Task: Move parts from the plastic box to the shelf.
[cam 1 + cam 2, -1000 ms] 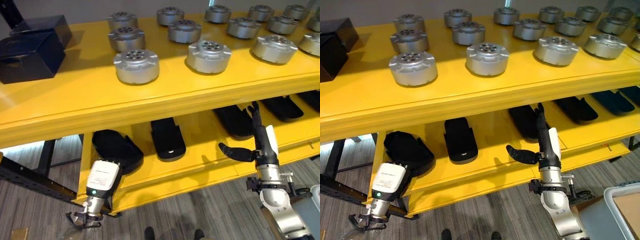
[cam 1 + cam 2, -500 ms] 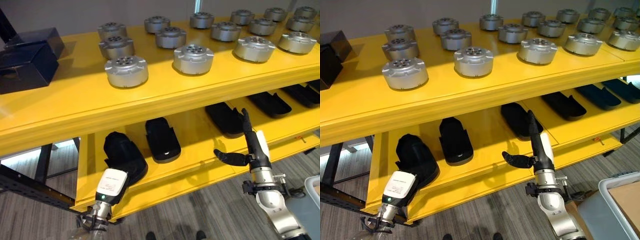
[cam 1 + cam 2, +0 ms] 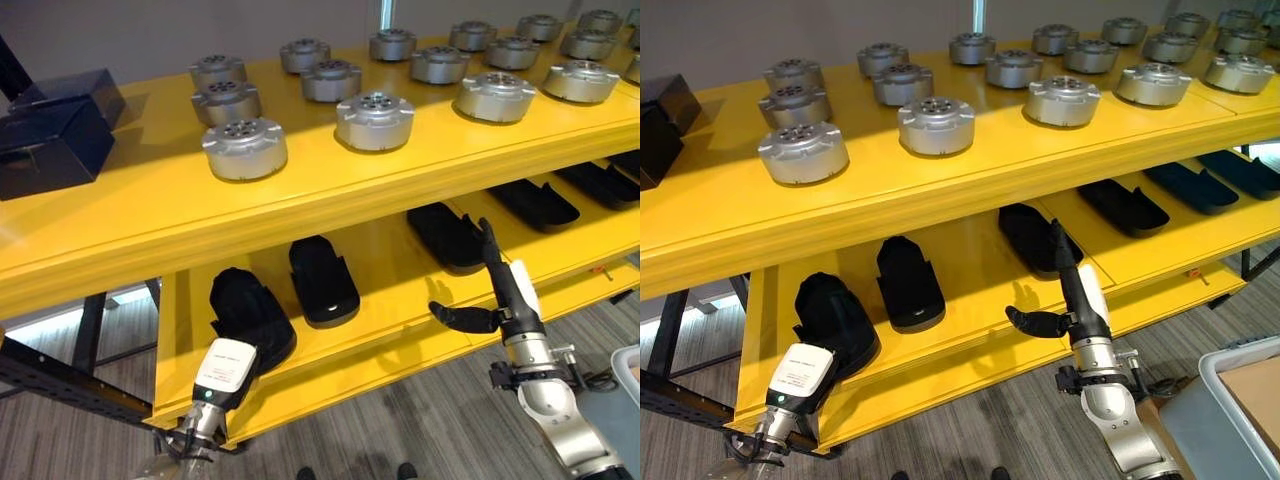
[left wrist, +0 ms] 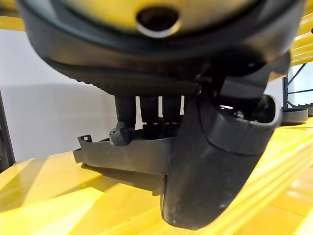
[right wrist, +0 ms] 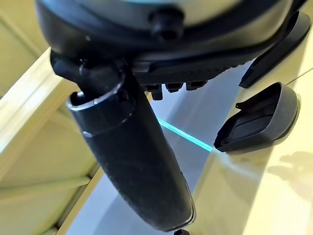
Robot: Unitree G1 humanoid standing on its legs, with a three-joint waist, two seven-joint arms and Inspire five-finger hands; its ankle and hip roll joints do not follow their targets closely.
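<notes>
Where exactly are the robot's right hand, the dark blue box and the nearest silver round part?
right hand [image 3: 503, 300]: left eye view, on its back.
dark blue box [image 3: 55, 135]: left eye view, front face.
nearest silver round part [image 3: 244, 148]: left eye view, top face.

- Dark boxes [image 3: 55, 130] sit at the top level's left end.
- Grey striped floor [image 3: 420, 420] lies below.
- A black frame [image 3: 60, 380] stands at lower left.
- Shoe tips [image 3: 350, 470] show at the bottom edge.
</notes>
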